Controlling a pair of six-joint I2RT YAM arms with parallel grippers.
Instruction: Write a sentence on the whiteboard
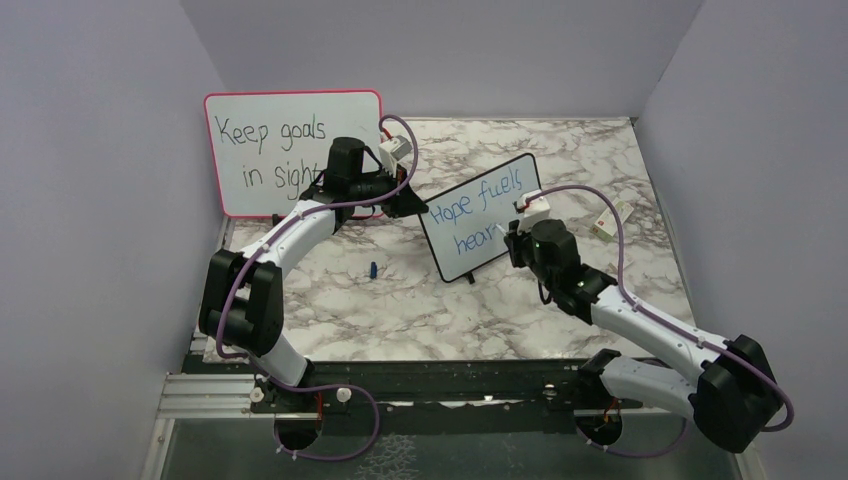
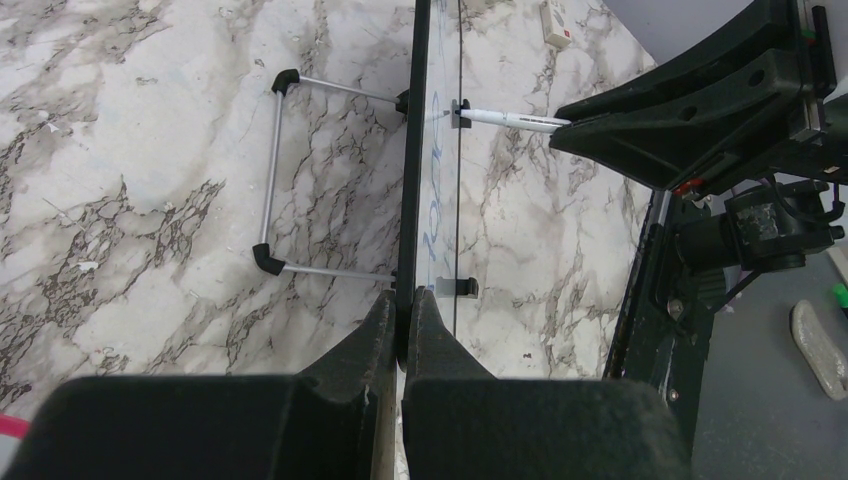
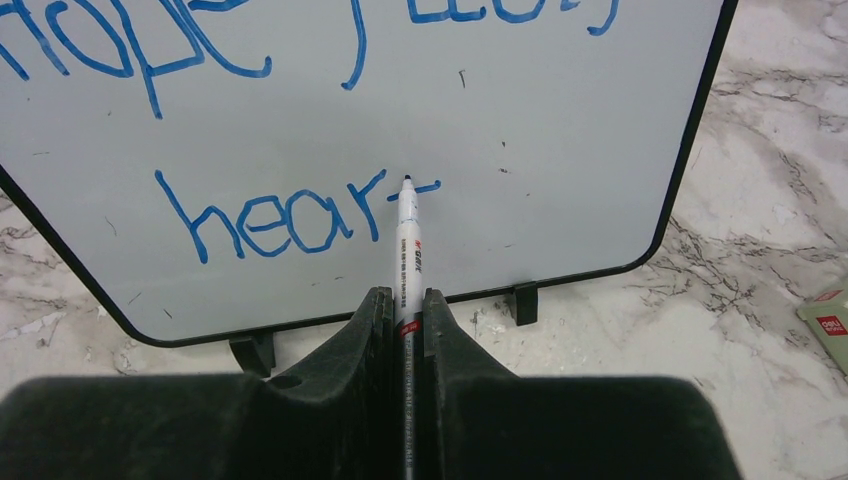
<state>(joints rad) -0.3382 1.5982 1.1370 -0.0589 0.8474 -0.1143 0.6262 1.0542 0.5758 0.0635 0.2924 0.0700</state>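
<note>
The whiteboard (image 1: 480,215) with a thin black frame stands tilted mid-table. Its edge (image 2: 413,150) runs up the left wrist view, and its face (image 3: 560,110) fills the right wrist view. The sentence (image 3: 270,215) in blue reads "Hope fuels" above "hear" with part of a "t". My left gripper (image 2: 403,300) is shut on the board's top edge. My right gripper (image 3: 405,295) is shut on a white marker (image 3: 407,240). The marker tip hovers just off the board by the crossbar of the "t". The same marker (image 2: 510,120) shows from the side in the left wrist view.
A larger pink-framed board (image 1: 290,150) with black writing leans at the back left. A small blue cap (image 1: 372,270) lies on the marble in front of the left arm. A white and green box lies at the right. The board's wire stand (image 2: 275,170) sits behind it.
</note>
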